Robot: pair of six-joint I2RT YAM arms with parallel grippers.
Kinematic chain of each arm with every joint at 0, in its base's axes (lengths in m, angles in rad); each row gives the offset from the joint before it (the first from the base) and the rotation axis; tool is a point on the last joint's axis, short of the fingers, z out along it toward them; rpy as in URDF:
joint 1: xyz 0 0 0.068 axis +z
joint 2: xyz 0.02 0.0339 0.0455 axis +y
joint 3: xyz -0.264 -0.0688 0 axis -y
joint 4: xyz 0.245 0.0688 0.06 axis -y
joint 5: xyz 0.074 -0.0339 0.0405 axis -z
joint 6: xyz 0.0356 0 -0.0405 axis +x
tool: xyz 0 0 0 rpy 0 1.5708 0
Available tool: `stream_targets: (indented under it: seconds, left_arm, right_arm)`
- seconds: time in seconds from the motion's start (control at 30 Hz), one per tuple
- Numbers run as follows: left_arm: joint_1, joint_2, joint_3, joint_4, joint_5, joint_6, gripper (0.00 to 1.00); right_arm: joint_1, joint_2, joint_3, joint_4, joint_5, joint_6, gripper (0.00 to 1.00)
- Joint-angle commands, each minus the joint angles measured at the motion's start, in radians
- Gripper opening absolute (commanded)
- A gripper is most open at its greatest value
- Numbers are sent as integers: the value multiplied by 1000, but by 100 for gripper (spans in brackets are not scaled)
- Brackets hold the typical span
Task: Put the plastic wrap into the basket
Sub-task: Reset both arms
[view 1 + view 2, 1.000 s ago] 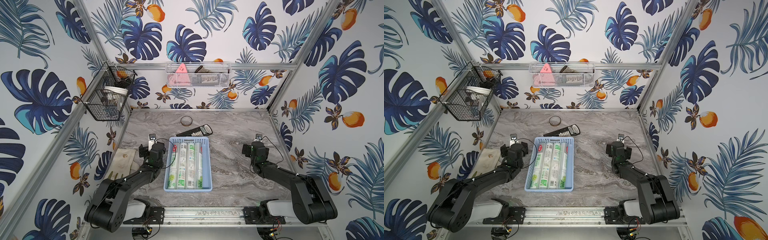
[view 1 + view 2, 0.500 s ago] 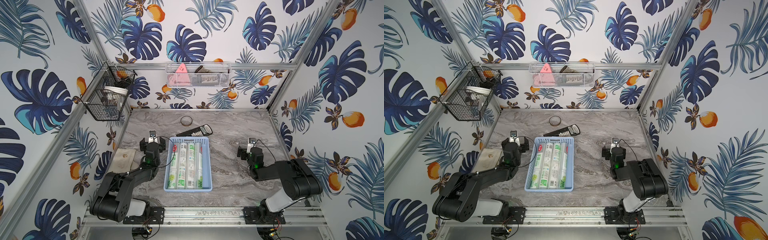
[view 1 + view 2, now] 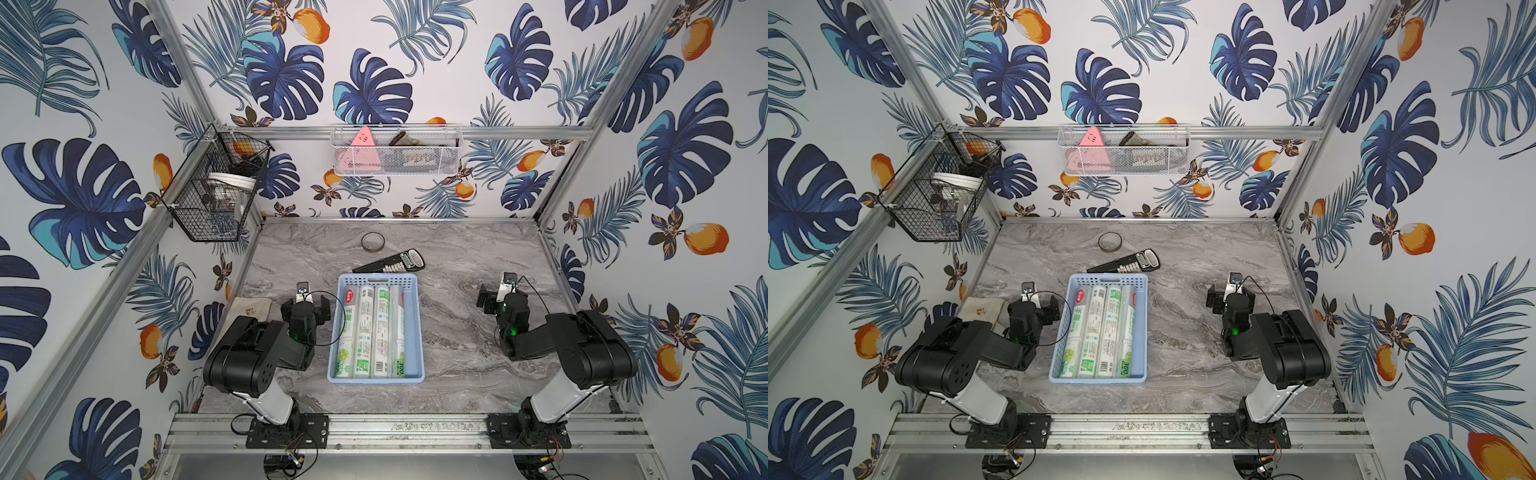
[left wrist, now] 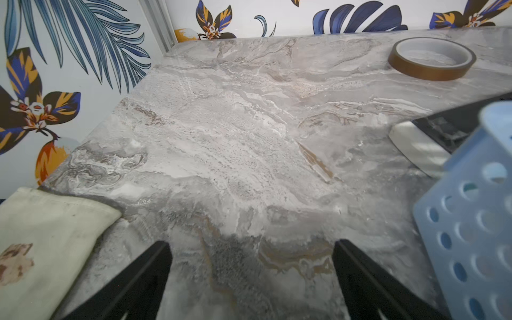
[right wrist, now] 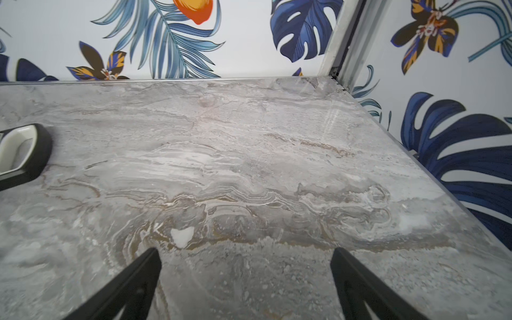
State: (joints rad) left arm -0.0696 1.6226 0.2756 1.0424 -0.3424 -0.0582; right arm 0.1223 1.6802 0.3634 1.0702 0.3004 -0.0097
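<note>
In both top views you look steeply down from high above the front rail (image 3: pixel 407 428), far enough back to take in the whole table (image 3: pixel 469 257). The two differ only by a small sideways shift. Your left wrist camera rides low and close behind the left end effector (image 4: pixel 250 243). It faces the table's rear left corner, with the basket (image 4: pixel 471 221) wall close alongside. Your right wrist camera sits likewise behind the right end effector (image 5: pixel 245 249), facing the rear right corner. Both wrist views catch part of the black keypad device (image 4: pixel 448 124), which the top views also show.
</note>
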Motion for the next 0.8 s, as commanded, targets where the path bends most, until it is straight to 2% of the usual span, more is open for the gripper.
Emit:
stream_targets:
  seconds: [0.0,0.03,0.07,0.77]
  left_arm:
    - [0,12,65,2,7,-14,99]
    - [-14,6,90,-62,-7,-13,99]
    - [-15,13,81,-25,-6,-8,99]
    - [-21,8,82,-37,-7,-3,99]
  right_arm:
    - [-7,4,24,-51,73,47,100]
    - [-8,5,23,-45,72,44,100]
    - [-9,5,23,-46,71,45,100]
    - [-9,4,23,-49,71,45,100]
